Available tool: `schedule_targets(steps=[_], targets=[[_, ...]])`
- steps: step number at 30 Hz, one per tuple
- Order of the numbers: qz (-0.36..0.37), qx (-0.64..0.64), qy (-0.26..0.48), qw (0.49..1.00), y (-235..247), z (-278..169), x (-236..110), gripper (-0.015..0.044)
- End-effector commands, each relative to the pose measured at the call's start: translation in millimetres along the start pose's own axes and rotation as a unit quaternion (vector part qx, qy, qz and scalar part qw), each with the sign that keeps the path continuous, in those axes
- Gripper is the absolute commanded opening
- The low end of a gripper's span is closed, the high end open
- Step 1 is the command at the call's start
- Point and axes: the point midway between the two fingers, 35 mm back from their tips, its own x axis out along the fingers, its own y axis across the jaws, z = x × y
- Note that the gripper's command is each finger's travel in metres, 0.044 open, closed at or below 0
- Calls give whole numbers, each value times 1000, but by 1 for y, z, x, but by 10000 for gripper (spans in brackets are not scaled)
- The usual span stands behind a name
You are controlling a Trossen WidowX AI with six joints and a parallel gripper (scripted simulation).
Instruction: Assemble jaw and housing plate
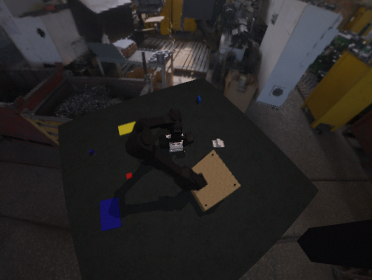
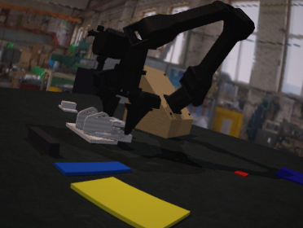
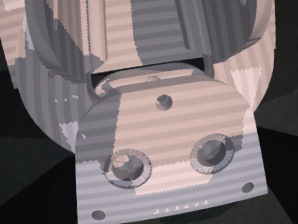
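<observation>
My gripper point(image 1: 177, 140) point(image 2: 118, 124) point(image 3: 164, 151) is shut on the housing plate point(image 3: 165, 132), a pale plate with two ringed holes. It holds the plate low over the near end of the white base point(image 2: 77, 131). Rounded grey shapes show inside both ringed holes in the wrist view. Two upright pale jaws, the left jaw point(image 3: 65, 40) and the right jaw point(image 3: 225, 30), stand side by side beyond the plate. The plate covers the pins and gear teeth, so the mesh is hidden. I cannot tell whether the plate is fully seated.
A small white piece point(image 1: 218, 143) point(image 2: 68, 107) lies beyond the base. A tan wooden block point(image 1: 217, 180) point(image 2: 156, 118) stands close beside the gripper. A black bar point(image 2: 42, 140), a blue slab point(image 2: 94, 168) and a yellow slab point(image 1: 126, 128) point(image 2: 130, 201) lie on the base's other side.
</observation>
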Motion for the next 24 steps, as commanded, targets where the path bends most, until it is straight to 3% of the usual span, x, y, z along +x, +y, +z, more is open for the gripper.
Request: schedule_targets(steps=[1, 24], targets=[[2, 2, 0, 1000, 0, 0, 1, 351], [2, 1, 0, 1000, 0, 0, 6, 351]])
